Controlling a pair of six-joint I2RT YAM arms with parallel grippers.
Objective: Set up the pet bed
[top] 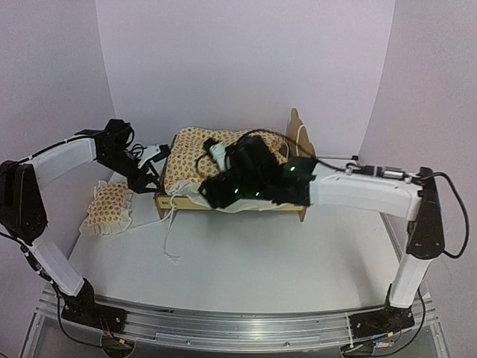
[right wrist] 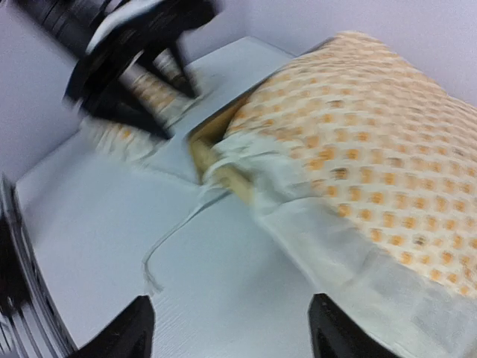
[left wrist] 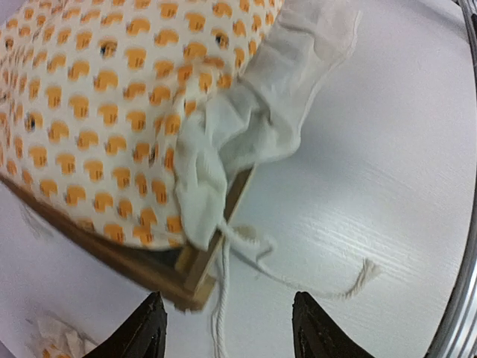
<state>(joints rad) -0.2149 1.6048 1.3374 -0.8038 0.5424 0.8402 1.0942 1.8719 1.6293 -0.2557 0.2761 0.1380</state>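
From above, the pet bed [top: 192, 175] stands mid-table [top: 246, 261], its scalloped headboard [top: 297, 127] at the right end. The orange-print bedding [top: 197, 145] is heaped on the wooden frame. The pillow [top: 110, 205] lies on the table to the left of the bed, near it but apart. The left arm [top: 67, 160] reaches to the bed's left end. The right arm [top: 358, 194] stretches across the near side, and its dark head covers much of the bedding. This view does not show how either arm's fingers stand.

The wrist cameras do. The left fingers [left wrist: 149, 332] are spread apart with a white cord running over the table between them, grasping nothing. Just ahead of them is a corner of the frame [left wrist: 195, 287]. The cream ruffle [left wrist: 223, 149] spills over that corner, and a drawstring [left wrist: 298, 280] with a frayed end trails across the table. The top view shows this cord only as a thin line hanging off the near-left corner.

The right wrist picture is blurred. Even so, the right fingers [right wrist: 134, 332] are plainly released, set wide over empty table just beside the bedding's pale edge. This camera also looks back along the bed. It catches the left arm's dark head beyond the frame corner, with the pillow behind it.
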